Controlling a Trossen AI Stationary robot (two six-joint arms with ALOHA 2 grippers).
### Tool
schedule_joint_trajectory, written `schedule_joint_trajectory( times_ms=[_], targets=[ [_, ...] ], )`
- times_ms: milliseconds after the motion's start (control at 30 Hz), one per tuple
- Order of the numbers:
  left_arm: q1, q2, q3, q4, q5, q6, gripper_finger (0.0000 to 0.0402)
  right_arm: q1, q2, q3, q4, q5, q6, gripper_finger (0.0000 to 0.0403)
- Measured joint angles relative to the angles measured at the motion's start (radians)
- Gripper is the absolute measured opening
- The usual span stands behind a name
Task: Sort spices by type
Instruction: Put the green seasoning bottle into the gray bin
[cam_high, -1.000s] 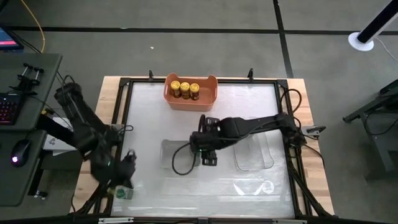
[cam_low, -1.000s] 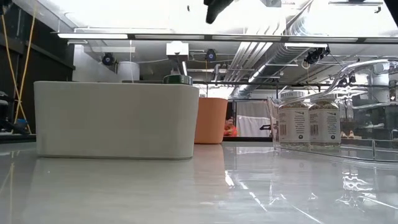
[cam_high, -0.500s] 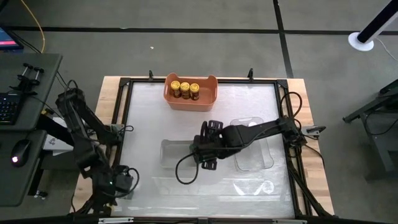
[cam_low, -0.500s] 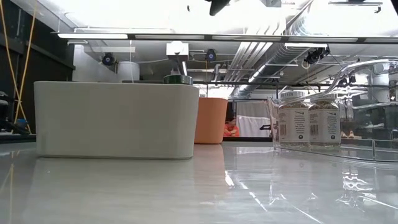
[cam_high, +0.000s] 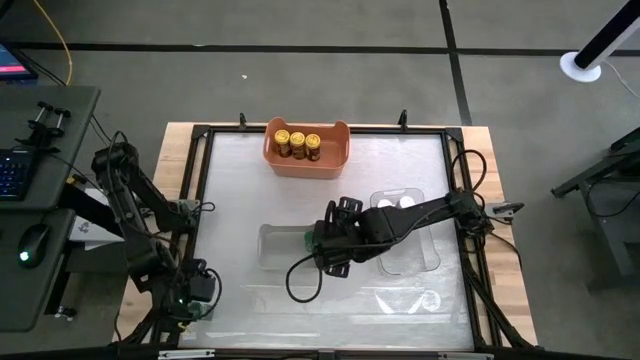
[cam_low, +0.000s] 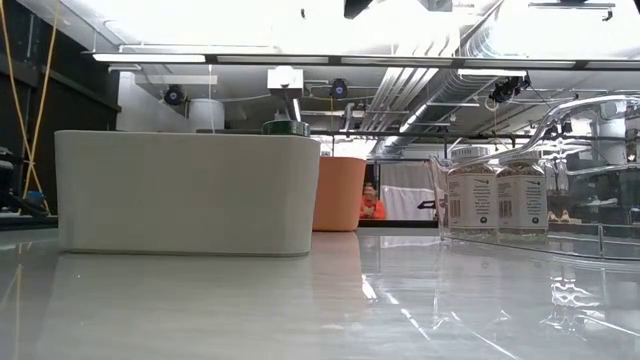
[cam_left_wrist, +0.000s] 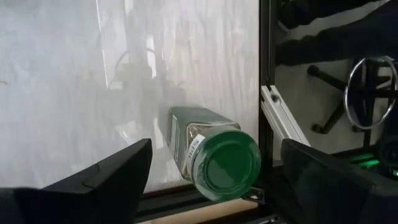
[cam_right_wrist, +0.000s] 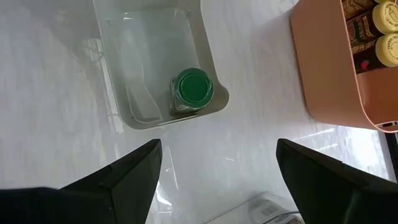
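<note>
The main risk sits at the near-left corner of the table (cam_high: 250, 160). A green-lidded jar (cam_left_wrist: 214, 155) stands upright there, hard against the dark frame rail at the table's edge. If the left pincer (cam_left_wrist: 208, 180) closes off-centre, the round jar could tip or squirt out from between the fingers, and the rail leaves little room to come around it; a push outward might lift it onto the frame or off the table altogether. In the left wrist view the jar stands between the two widely spread fingers, lid toward the camera, and the pincer holds nothing. Whether the fingers are low enough to touch the jar is hard to judge from this angle; it looks as though they hang just above it.

The right pincer (cam_right_wrist: 214, 162) hovers over the middle of the table, spread wide and empty, above the right end of an opaque grey tub (cam_right_wrist: 121, 93) in which the other green-lidded jar (cam_right_wrist: 193, 90) stands upright. A careless drop could knock that jar over.

The three yellow-lidded jars (cam_high: 298, 143) stand in the orange tub (cam_high: 335, 160) at the far side, and the two silver-white-lidded jars (cam_low: 497, 195) stand in the right-hand clear tub (cam_high: 425, 262).
</note>
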Motion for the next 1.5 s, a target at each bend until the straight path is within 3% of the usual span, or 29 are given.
schedule_joint_trajectory(
  times_ms=[500,667,800,933,1000,1133,1300,1500],
  targets=[
    [-0.053,0.201,0.000,0.044,0.006,0.009,0.0344,-0.003,0.000,0.000,-0.031,0.002,0.004,0.0311],
    [-0.053,0.272,0.000,0.052,0.006,-0.014,0.0335,0.009,-0.004,0.000,-0.086,0.008,0.071,0.0311],
    [-0.036,0.280,0.000,0.047,0.006,-0.038,0.0277,0.047,-0.033,-0.001,-0.087,0.015,0.130,0.0311],
    [-0.003,0.255,0.000,0.018,0.008,-0.025,0.0166,0.089,-0.073,-0.001,-0.086,0.052,0.227,0.0311],
    [0.018,0.239,0.000,-0.007,0.006,0.008,0.0160,0.117,-0.104,-0.001,-0.086,0.077,0.293,0.0311],
    [0.132,0.167,0.011,-0.027,0.024,0.118,0.0160,0.183,-0.159,-0.001,-0.086,0.145,0.422,0.0311],
    [0.411,0.102,0.138,-0.023,0.002,0.310,0.0160,0.241,-0.195,-0.001,-0.086,0.261,0.540,0.0311],
    [0.691,0.167,0.378,-0.010,-0.163,0.569,0.0160,0.241,-0.198,-0.001,-0.085,0.266,0.561,0.0311]
  ],
)
